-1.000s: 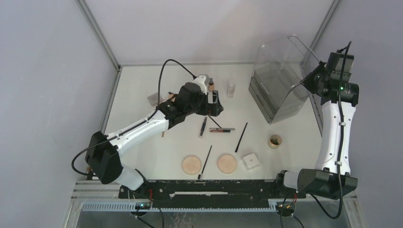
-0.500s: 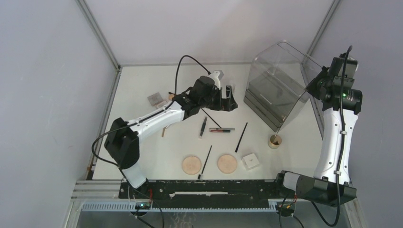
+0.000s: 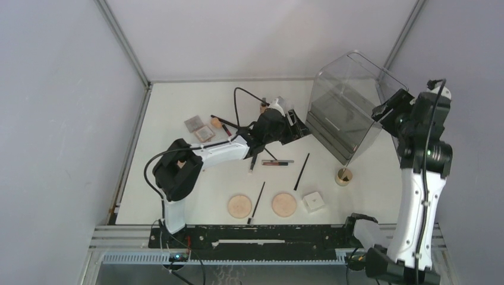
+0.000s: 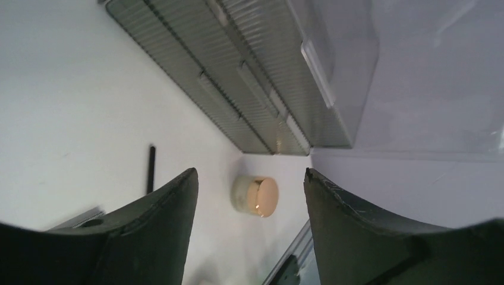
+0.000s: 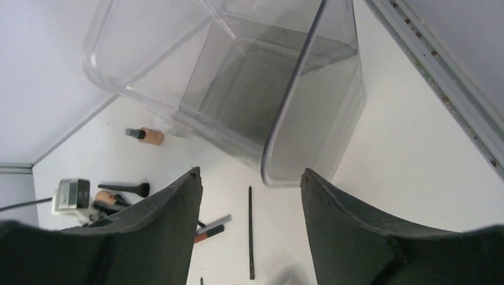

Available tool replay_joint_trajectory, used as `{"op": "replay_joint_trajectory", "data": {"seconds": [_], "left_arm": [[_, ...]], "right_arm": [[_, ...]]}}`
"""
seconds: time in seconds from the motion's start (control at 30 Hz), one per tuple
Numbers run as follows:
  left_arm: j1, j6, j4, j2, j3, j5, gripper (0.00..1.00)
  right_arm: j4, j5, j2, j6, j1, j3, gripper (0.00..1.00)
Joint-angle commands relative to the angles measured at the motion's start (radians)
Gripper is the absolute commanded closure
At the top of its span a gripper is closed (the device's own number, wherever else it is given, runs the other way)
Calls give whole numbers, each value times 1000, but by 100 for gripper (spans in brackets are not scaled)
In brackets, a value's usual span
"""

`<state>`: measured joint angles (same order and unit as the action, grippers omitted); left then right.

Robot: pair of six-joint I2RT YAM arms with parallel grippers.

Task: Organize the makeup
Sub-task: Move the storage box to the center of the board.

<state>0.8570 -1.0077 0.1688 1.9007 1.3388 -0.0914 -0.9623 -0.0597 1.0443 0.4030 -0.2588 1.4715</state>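
left pincer (image 4: 249,173): you have it spread wide, with nothing between its fingers. It is held above the table (image 3: 172,107).
clear bin (image 3: 347,104): it sits tilted, and its ribbed grey face fills the view just ahead of your left pincer. Whether they touch cannot be told.
small round jar (image 4: 255,196): it stands on the table and shows in the gap beyond the left pincer's fingertips, near the bin's corner.
thin black pencil (image 4: 150,169): it lies flat on the table, just past the tip of one left-pincer finger.
right pincer (image 5: 250,172): you have it spread as well, and empty. The bin's clear rim runs directly before its fingertips, and contact cannot be told.
tan bottle (image 5: 145,135): it has a dark cap and stands upright. It is well beyond your right pincer, past the bin.
red lip stick (image 3: 277,162): it lies on the table behind the left pincer, towards its arm's base.
left puff (image 3: 239,206), right puff (image 3: 284,204): both lie well behind the left pincer, with a black brush (image 3: 257,202) between them.
white box (image 3: 313,200): it is just beside the right puff, well apart from both pincers.
square compacts (image 3: 193,123): there are two, well back from the left pincer beside its forearm.
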Motion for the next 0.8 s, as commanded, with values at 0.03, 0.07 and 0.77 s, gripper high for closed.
{"op": "replay_joint_trajectory", "data": {"seconds": [0.03,0.07,0.77], "left_arm": [[11,-128,179,52,3,41,29],[15,-134,185,67,12,38,29],[37,-281,326,308,147,93,44]], "right_arm": [[95,42,-157,46,33,-96,30],[100,40,-175,47,41,-106,30],[132,76,-307,27,191,-99,30]]}}
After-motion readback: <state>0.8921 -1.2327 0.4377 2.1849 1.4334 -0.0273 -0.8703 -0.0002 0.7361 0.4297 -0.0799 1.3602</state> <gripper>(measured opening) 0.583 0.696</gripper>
